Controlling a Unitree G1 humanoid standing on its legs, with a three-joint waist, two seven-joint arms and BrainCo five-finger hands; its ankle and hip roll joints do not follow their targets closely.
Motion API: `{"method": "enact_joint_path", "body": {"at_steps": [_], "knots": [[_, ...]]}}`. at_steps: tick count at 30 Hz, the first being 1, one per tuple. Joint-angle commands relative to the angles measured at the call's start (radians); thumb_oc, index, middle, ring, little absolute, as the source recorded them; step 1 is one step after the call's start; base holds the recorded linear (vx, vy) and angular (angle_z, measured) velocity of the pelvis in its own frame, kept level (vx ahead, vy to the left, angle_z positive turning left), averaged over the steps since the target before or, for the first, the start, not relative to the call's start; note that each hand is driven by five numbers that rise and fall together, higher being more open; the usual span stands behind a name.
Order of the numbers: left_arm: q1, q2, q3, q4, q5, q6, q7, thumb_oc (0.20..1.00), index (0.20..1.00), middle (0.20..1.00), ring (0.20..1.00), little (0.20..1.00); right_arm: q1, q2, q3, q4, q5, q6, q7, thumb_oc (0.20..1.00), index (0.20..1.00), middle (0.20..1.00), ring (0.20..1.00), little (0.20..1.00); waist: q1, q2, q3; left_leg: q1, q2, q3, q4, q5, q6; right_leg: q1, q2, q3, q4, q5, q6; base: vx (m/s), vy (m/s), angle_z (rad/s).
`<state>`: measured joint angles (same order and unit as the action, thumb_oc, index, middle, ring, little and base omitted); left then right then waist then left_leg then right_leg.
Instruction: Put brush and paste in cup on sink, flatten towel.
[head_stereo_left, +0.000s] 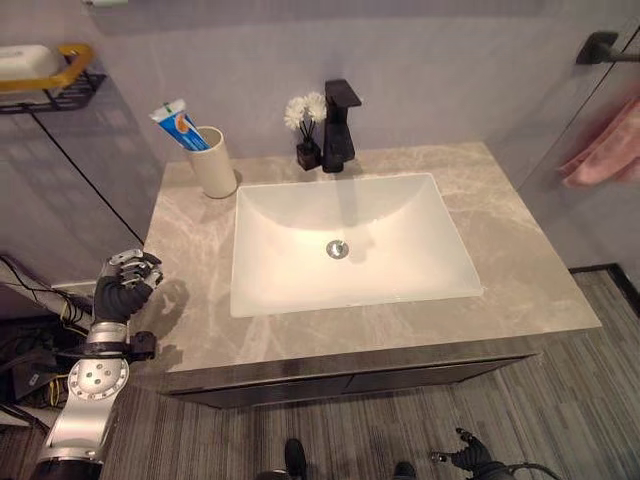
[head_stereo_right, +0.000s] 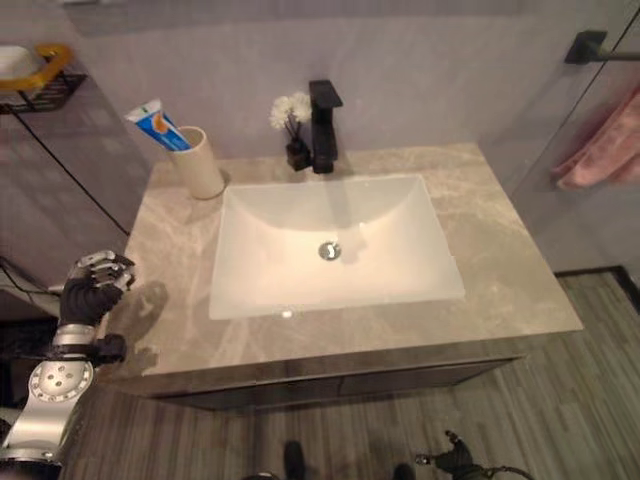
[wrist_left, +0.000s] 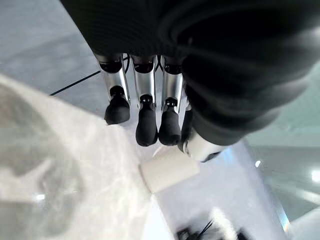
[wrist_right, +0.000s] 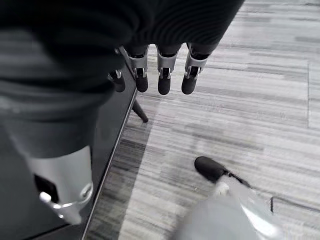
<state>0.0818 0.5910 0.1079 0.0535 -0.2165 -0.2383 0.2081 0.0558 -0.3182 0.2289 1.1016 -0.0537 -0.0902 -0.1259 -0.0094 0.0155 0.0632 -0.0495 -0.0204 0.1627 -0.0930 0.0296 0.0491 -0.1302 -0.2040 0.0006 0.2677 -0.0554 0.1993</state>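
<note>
A: Where is the toothpaste tube (head_stereo_left: 180, 125), and which way does it point?

B: It stands in the cream cup (head_stereo_left: 214, 163) at the back left corner of the worktop (head_stereo_left: 520, 270). Its long axis tilts, with the upper end leaning up and to the left, toward the wall. I cannot make out a brush in the cup.

A: And the towel?

B: The pink towel (head_stereo_left: 607, 152) hangs bunched from a dark rail (head_stereo_left: 605, 47) on the right wall, well apart from the sink (head_stereo_left: 440, 270).

A: The robot hands?

B: The left robot hand (head_stereo_left: 128, 280) hovers at the worktop's left edge, fingers curled nearly shut, holding nothing. Its wrist view looks along the fingers to the cup. The right robot hand (wrist_right: 160, 75) hangs low near the floor (wrist_right: 240, 100), fingers straight and empty. Its wrist view shows the dark cabinet front (wrist_right: 107, 125) below the worktop.

A: Anything else?

B: A black faucet (head_stereo_left: 339, 125) with a small vase of white flowers (head_stereo_left: 306, 125) beside it, and a wire shelf (head_stereo_left: 45, 80) on the left wall.
</note>
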Motion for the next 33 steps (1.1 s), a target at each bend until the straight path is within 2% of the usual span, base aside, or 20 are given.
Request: {"method": "enact_joint_path", "body": {"at_steps": [1,5,6,9,10,11,12,13,15,17,18,20,21,22,23,25,27,29,33], "knots": [[-0.018,0.013,0.088,-0.076,0.004,-0.063,-0.009,0.2,0.2,0.2,0.2,0.2,-0.004,-0.026,0.005,0.027,-0.004,-0.023,-0.01,1.0,1.0,1.0,1.0,1.0,0.005,0.001,0.008,0.01,-0.055,-0.067,0.1,-0.081,0.006,0.03,0.102,-0.109,-0.024,0.004,-0.088,0.11,-0.035,0.29],[-0.005,-0.003,0.098,-0.077,-0.016,-0.065,-0.009,0.2,0.2,0.2,0.2,0.2,-0.003,-0.029,0.014,0.054,-0.02,-0.021,-0.008,1.0,1.0,1.0,1.0,1.0,-0.017,-0.002,0.041,0.09,-0.06,-0.093,0.093,-0.099,-0.001,-0.048,0.13,-0.145,-0.084,0.062,-0.088,0.14,-0.04,0.13],[-0.006,-0.017,0.091,-0.068,-0.024,-0.062,-0.011,0.2,0.2,0.2,0.2,0.2,0.0,-0.029,0.014,0.068,-0.024,-0.017,-0.008,1.0,1.0,1.0,1.0,1.0,-0.031,-0.005,0.048,0.134,-0.059,-0.115,0.09,-0.119,-0.002,-0.064,0.144,-0.144,-0.084,0.073,-0.091,0.27,-0.131,0.22],[-0.014,-0.034,0.07,-0.059,-0.024,-0.057,-0.015,0.2,0.2,0.2,0.2,0.2,0.014,-0.027,0.011,0.085,-0.025,-0.015,-0.011,1.0,1.0,1.0,1.0,1.0,-0.04,-0.018,0.044,0.152,-0.059,-0.139,0.108,-0.139,-0.008,-0.005,0.151,-0.138,-0.116,0.054,-0.102,0.18,-0.158,0.38],[-0.016,-0.048,0.06,-0.053,-0.042,-0.061,-0.021,0.2,0.2,0.2,0.2,0.2,0.021,-0.031,0.012,0.104,-0.027,-0.014,-0.011,1.0,1.0,1.0,1.0,1.0,-0.037,-0.023,0.021,0.154,-0.042,-0.138,0.118,-0.147,-0.024,0.034,0.171,-0.128,-0.144,0.036,-0.121,0.19,-0.208,0.48],[-0.015,-0.049,0.06,-0.055,-0.052,-0.062,-0.027,0.2,0.2,0.2,0.2,0.2,0.023,-0.037,0.01,0.111,-0.027,-0.015,-0.012,1.0,1.0,1.0,1.0,1.0,-0.037,-0.024,0.012,0.151,-0.034,-0.142,0.127,-0.149,-0.033,0.052,0.175,-0.139,-0.159,0.033,-0.127,0.27,-0.331,0.48],[-0.025,-0.057,0.047,-0.04,-0.07,-0.065,-0.033,0.2,0.2,0.2,0.2,0.2,0.032,-0.046,0.01,0.112,-0.032,-0.015,-0.014,1.0,1.0,1.0,1.0,1.0,-0.04,-0.03,0.007,0.13,-0.026,-0.143,0.167,-0.141,-0.058,0.08,0.179,-0.154,-0.182,0.028,-0.139,0.16,-0.252,0.44],[-0.036,-0.056,0.043,-0.03,-0.076,-0.066,-0.03,0.2,0.2,0.2,0.2,0.2,0.032,-0.055,0.003,0.109,-0.029,-0.016,-0.018,1.0,1.0,1.0,1.0,1.0,-0.042,-0.035,0.013,0.103,-0.024,-0.14,0.229,-0.121,-0.081,0.093,0.177,-0.168,-0.194,0.029,-0.147,0.11,-0.232,0.43],[-0.053,-0.055,0.034,-0.025,-0.083,-0.068,-0.029,0.2,0.2,0.2,0.2,0.2,0.032,-0.068,-0.013,0.105,-0.014,-0.018,-0.027,1.0,1.0,1.0,1.0,1.0,-0.046,-0.043,0.029,0.043,-0.022,-0.134,0.328,-0.102,-0.105,0.109,0.168,-0.185,-0.208,0.029,-0.158,0.02,-0.125,0.55],[-0.072,-0.062,0.02,-0.015,-0.097,-0.07,-0.019,0.2,0.2,0.2,0.2,0.2,0.036,-0.074,-0.029,0.102,-0.002,-0.015,-0.037,1.0,1.0,1.0,1.0,1.0,-0.05,-0.05,0.039,-0.005,0.008,-0.099,0.35,-0.079,-0.112,0.125,0.157,-0.201,-0.223,0.023,-0.158,0.01,-0.044,0.48],[-0.081,-0.058,0.014,-0.011,-0.101,-0.071,-0.021,0.2,0.2,0.2,0.2,0.2,0.037,-0.078,-0.035,0.105,0.002,-0.014,-0.04,1.0,1.0,1.0,1.0,1.0,-0.051,-0.053,0.04,-0.027,0.028,-0.078,0.315,-0.087,-0.106,0.132,0.145,-0.207,-0.231,0.022,-0.153,0.02,0.009,0.31],[-0.083,-0.058,0.013,-0.01,-0.102,-0.072,-0.021,0.2,0.2,0.2,0.2,0.2,0.037,-0.078,-0.035,0.105,0.002,-0.014,-0.04,1.0,1.0,1.0,1.0,1.0,-0.049,-0.054,0.04,-0.025,0.027,-0.076,0.311,-0.086,-0.105,0.132,0.145,-0.206,-0.232,0.022,-0.152,0.06,0.032,0.23],[-0.087,-0.046,0.005,-0.008,-0.093,-0.069,-0.012,0.2,0.2,0.2,0.2,0.2,0.039,-0.081,-0.046,0.117,0.006,-0.005,-0.054,1.0,1.0,1.0,1.0,1.0,-0.033,-0.051,0.04,-0.076,0.059,-0.101,0.205,-0.034,-0.105,0.155,0.137,-0.195,-0.245,0.019,-0.14,0.15,0.076,0.3],[-0.089,-0.04,0.001,-0.008,-0.09,-0.068,-0.009,0.2,0.2,0.2,0.2,0.2,0.041,-0.079,-0.047,0.119,0.006,-0.006,-0.057,1.0,1.0,1.0,1.0,1.0,-0.027,-0.05,0.043,-0.089,0.078,-0.116,0.16,0.017,-0.117,0.161,0.133,-0.189,-0.242,0.015,-0.139,0.25,0.162,0.15],[-0.098,-0.022,-0.009,-0.013,-0.075,-0.07,0.009,0.2,0.2,0.2,0.2,0.2,0.047,-0.076,-0.045,0.13,0.005,-0.003,-0.064,1.0,1.0,1.0,1.0,1.0,-0.025,-0.041,0.052,-0.12,0.128,-0.111,0.113,0.091,-0.141,0.17,0.118,-0.179,-0.225,0.004,-0.13,0.18,0.153,0.03],[-0.083,-0.014,0.004,-0.02,-0.081,-0.07,-0.001,0.2,0.2,0.2,0.2,0.2,0.041,-0.072,-0.038,0.132,-0.006,-0.002,-0.059,1.0,1.0,1.0,1.0,1.0,-0.024,-0.025,0.047,-0.068,0.115,-0.115,0.105,0.046,-0.127,0.164,0.112,-0.156,-0.199,-0.01,-0.118,0.14,0.185,-0.17],[-0.079,-0.013,0.006,-0.026,-0.079,-0.069,-0.007,0.2,0.2,0.2,0.2,0.2,0.039,-0.071,-0.041,0.136,0.0,-0.004,-0.058,1.0,1.0,1.0,1.0,1.0,-0.023,-0.019,0.046,-0.06,0.107,-0.111,0.099,0.047,-0.125,0.167,0.105,-0.152,-0.194,-0.009,-0.114,0.11,0.153,-0.44],[-0.027,0.001,0.037,-0.055,-0.072,-0.07,-0.025,0.2,0.2,0.2,0.2,0.2,0.044,-0.06,-0.109,0.14,0.057,-0.006,-0.062,1.0,1.0,1.0,1.0,1.0,-0.029,-0.009,0.024,-0.018,0.076,-0.084,0.081,0.02,-0.104,0.179,0.078,-0.124,-0.208,0.007,-0.094,0.17,0.196,-0.52],[0.011,0.026,0.066,-0.07,-0.069,-0.064,-0.04,0.2,0.2,0.2,0.2,0.2,0.046,-0.054,-0.105,0.136,0.034,0.0,-0.052,1.0,1.0,1.0,1.0,1.0,-0.028,-0.002,0.015,-0.001,0.055,-0.054,0.088,-0.005,-0.085,0.186,0.053,-0.099,-0.221,0.015,-0.078,0.1,0.144,-0.39]]}}
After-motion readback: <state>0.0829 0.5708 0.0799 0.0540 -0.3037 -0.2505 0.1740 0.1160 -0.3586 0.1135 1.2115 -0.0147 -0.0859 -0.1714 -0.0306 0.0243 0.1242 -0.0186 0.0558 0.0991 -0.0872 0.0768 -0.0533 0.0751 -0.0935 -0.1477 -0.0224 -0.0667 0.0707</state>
